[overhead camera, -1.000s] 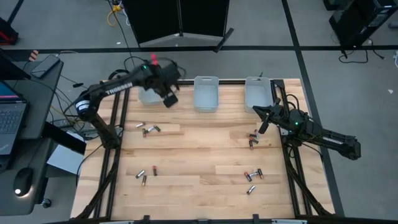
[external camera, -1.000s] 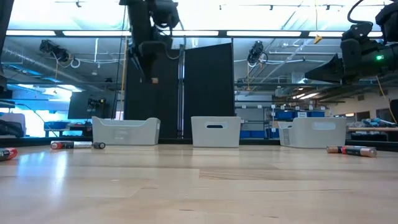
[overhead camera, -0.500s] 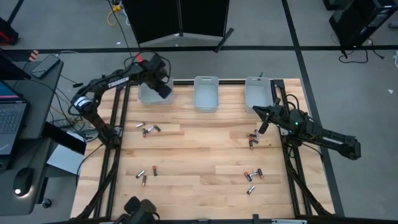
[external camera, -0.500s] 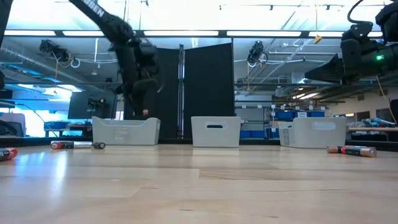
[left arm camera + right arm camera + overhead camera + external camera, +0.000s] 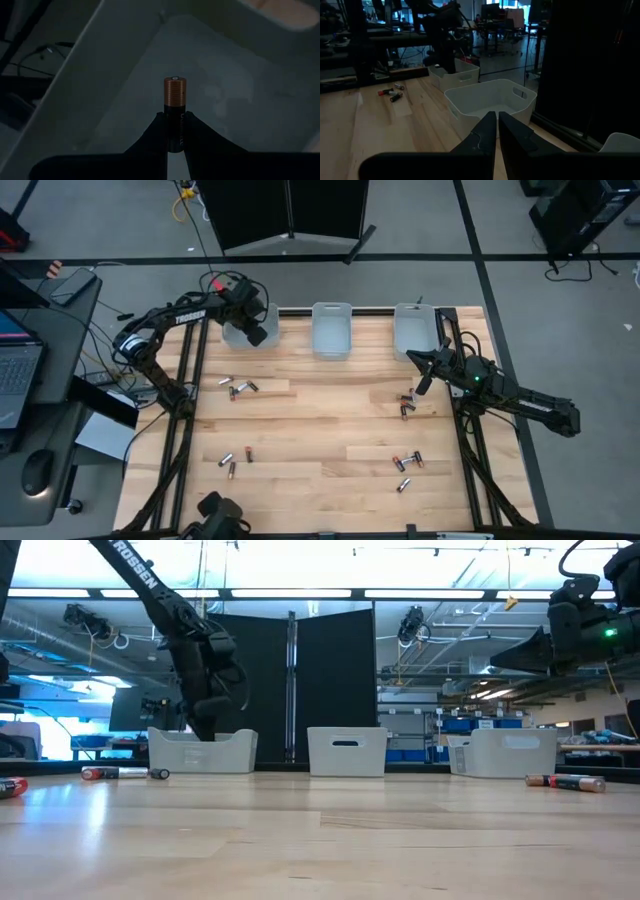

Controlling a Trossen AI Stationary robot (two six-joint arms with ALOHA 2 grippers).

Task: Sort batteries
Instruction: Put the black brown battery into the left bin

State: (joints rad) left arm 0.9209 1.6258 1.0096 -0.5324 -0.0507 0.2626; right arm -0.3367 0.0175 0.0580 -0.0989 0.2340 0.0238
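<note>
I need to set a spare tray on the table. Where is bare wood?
The table centre is bare, between the left batteries and the right batteries, below the middle bin. The front middle strip is free too. It is crowded near the front-left and front-right clusters.

Three bins (image 5: 332, 330); about thirteen batteries (image 5: 240, 388); two arms (image 5: 175, 320).

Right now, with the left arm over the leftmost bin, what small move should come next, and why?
Probably open the left gripper and let go. Its wrist view shows it clamped on a black battery with a copper end, pointing down into the left bin, whose floor fills the view. The low view shows the gripper dipped to the rim. The right gripper waits shut near the right bin.
</note>
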